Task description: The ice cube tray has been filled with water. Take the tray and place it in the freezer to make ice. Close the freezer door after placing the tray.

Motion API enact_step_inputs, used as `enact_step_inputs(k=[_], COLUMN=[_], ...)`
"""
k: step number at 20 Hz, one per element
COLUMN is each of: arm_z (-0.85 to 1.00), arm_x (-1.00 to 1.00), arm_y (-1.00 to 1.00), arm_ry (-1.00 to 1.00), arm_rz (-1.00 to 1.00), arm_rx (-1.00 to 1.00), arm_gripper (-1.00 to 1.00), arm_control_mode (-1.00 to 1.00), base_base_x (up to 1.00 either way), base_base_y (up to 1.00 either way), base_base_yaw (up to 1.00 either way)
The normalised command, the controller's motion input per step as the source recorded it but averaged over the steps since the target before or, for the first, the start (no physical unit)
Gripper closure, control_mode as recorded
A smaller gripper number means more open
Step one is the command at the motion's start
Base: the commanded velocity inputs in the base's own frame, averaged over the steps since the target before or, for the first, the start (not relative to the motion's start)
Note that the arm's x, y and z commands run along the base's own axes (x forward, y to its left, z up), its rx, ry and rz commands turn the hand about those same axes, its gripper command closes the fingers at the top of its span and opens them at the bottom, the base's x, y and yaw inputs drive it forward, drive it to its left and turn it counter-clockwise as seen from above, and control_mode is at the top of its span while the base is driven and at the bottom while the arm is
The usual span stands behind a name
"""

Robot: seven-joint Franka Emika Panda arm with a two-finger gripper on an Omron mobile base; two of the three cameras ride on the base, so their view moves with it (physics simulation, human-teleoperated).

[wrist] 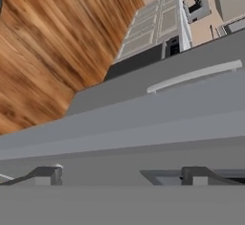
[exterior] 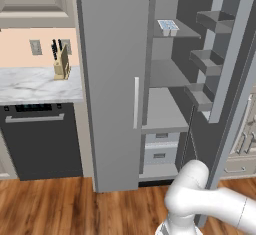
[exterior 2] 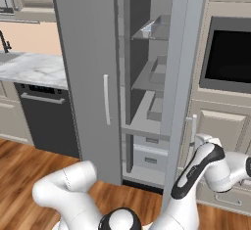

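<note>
The pale blue ice cube tray (exterior: 168, 26) lies on the top shelf inside the freezer (exterior: 167, 74), and shows there too in the right base view (exterior 2: 148, 29). The freezer door (exterior: 227, 54) stands swung open to the right, its inner racks facing the shelves; its edge (exterior 2: 177, 77) runs down the right base view. My arm reaches round the outer side of that door, low down, with the hand (exterior 2: 204, 139) close to it. My gripper (wrist: 122, 175) is open with its tips wide apart, and nothing is held. Grey door surface lies just ahead of them.
The other fridge door (exterior: 112, 79), plain grey, is closed, its white handle (exterior: 136, 102) beside the open compartment. A marble counter (exterior: 35, 84) with a knife block (exterior: 61, 61) and a black dishwasher (exterior: 42, 139) lie left. A wall oven (exterior 2: 228, 57) and cabinets stand right of the open door.
</note>
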Motion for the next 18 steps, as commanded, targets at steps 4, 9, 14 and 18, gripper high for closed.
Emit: enact_step_inputs(k=[4,9,14,18], arm_z=[-0.06,-0.08,-0.17,-0.19], arm_x=[0.21,0.16,0.08,0.00], arm_y=[-0.01,-0.11,-0.27,-0.44], arm_ry=[0.00,0.00,0.00,-0.01], arm_rz=[0.00,0.00,0.00,0.00], arm_rx=[0.00,0.00,0.00,0.00], arm_gripper=[-1.00,-1.00,-1.00,-1.00], arm_control_mode=[-1.00,-1.00,-1.00,-1.00], base_base_x=[0.00,0.00,0.00,0.00], base_base_y=[0.00,0.00,0.00,0.00], base_base_yaw=[0.00,0.00,0.00,0.00])
